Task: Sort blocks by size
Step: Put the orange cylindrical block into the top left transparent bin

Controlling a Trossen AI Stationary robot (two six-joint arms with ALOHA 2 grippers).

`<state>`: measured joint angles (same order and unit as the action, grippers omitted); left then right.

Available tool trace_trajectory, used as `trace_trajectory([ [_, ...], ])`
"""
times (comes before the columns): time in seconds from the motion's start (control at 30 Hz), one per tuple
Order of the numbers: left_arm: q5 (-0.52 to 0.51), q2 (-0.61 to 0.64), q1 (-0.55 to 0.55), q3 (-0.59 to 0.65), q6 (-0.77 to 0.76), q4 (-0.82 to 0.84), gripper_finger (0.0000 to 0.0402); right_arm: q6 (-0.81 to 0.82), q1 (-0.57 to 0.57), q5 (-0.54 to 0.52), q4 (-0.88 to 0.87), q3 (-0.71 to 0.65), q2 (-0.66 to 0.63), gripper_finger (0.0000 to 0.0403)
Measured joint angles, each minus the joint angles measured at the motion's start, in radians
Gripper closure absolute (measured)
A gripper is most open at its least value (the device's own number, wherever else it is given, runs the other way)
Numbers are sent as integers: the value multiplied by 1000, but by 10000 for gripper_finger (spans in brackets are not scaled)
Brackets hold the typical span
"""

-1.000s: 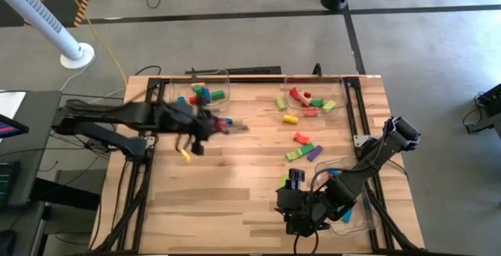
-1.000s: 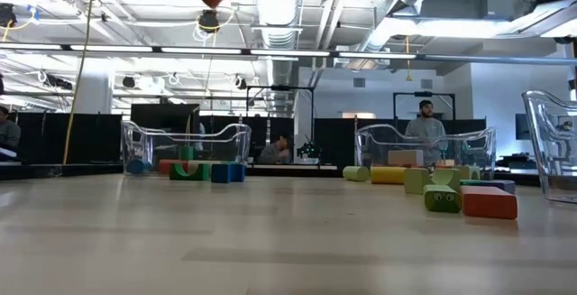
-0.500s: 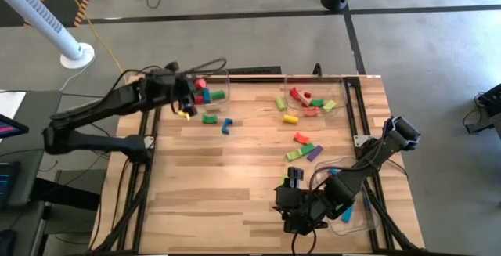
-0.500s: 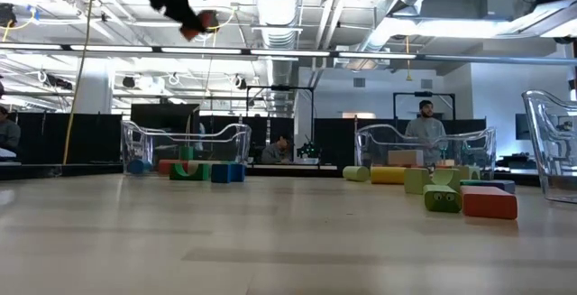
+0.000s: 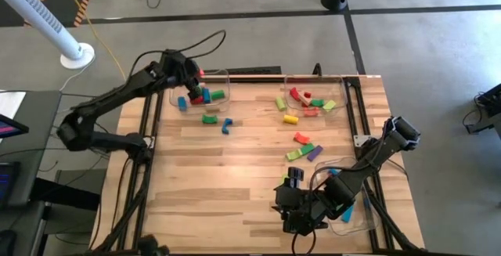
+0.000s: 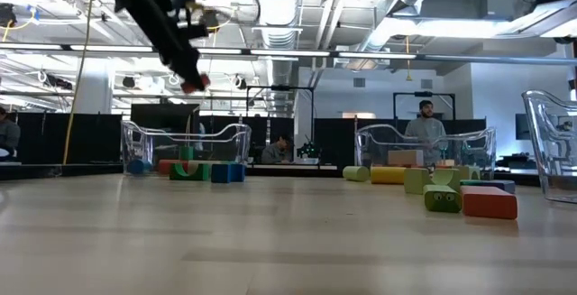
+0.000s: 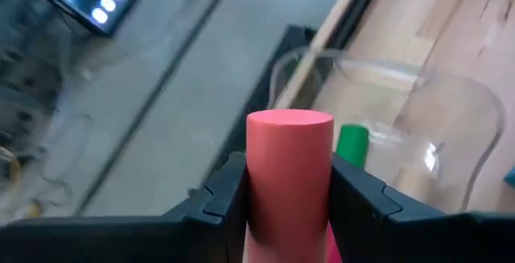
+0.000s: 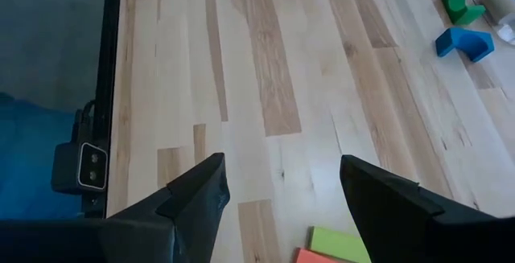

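My left gripper (image 5: 190,84) hangs over the clear far-left tray (image 5: 218,77), shut on a red cylinder block (image 7: 290,146). The low view shows the red block (image 6: 193,83) high above the table. Blue, red and green blocks (image 5: 205,95) lie in that tray. A green block (image 5: 210,119) and a blue block (image 5: 227,124) lie on the table just in front of it. More blocks (image 5: 304,148) lie right of centre. My right gripper (image 8: 282,174) stands open above bare wood near the table's front edge (image 5: 288,207). My left gripper pinches the red cylinder by its round side (image 7: 259,191) between its two fingers. The cylinder lies along the fingers, and its flat end (image 7: 290,120) sticks out past their tips. The fingers slant down toward the table's right side. The block is lifted clear, above the tray.
A second clear tray (image 5: 338,84) at the far right holds several blocks (image 5: 301,99). A third clear tray (image 5: 356,213) stands at the near right, beside my right arm. Bare wood fills the table's middle and near left.
My left gripper has swung from above the table's left middle toward the far edge, carrying the red cylinder. It now hangs over the far-left tray, and in the low view it has come lower. The green and blue blocks that the arm covered now show.
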<state>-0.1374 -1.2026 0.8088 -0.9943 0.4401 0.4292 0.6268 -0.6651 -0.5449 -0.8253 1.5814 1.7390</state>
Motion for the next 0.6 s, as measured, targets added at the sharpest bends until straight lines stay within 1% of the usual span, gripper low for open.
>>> trace_trajectory([
  [0.2, 86, -129, 65, 0, -25, -41, 273, 25, 0, -6, 0, 0, 0, 128],
  [0.4, 111, -233, 94, 0, -34, -67, 272, 44, 0, -22, 0, 0, 0, 128],
  [0.6, 118, -300, 123, 0, -41, -118, 271, 59, 0, -35, 0, 0, 0, 128],
])
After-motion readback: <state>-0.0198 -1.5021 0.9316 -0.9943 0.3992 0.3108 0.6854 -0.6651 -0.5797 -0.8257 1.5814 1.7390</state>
